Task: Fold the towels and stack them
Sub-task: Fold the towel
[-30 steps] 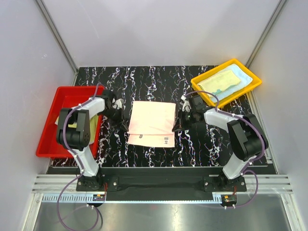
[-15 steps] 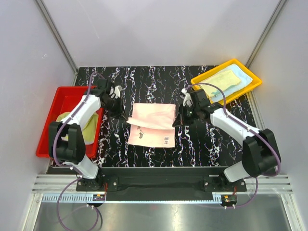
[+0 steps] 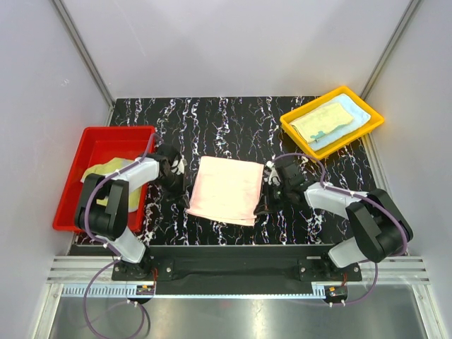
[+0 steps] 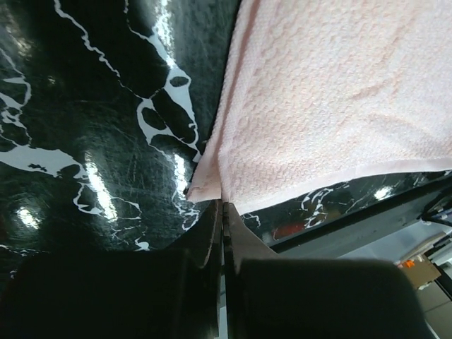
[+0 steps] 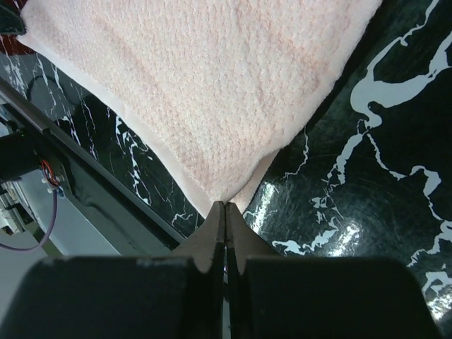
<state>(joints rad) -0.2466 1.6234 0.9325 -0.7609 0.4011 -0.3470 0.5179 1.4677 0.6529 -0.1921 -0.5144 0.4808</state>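
Marble table (image 3: 226, 120); one pink towel (image 3: 227, 189); left claw (image 4: 222, 210), right claw (image 5: 224, 207) gripping

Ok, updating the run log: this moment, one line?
pink towel: on table | left tool: shut on its corner | right tool: shut on its corner

The peach-pink rectangular cloth towel (image 4: 339, 92) showed a soft, matt, pebbled weave with a flatter, smoother hem. The black, white-veined stone-look desk (image 4: 106, 127) was smooth and highly glossy, carrying bright glints. The red plastic tray (image 3: 106, 147) and the yellow plastic tray (image 3: 345, 89) looked smooth with a slight sheen. The left end effector (image 4: 221, 206) and the right end effector (image 5: 224, 206) looked like matt black plastic.
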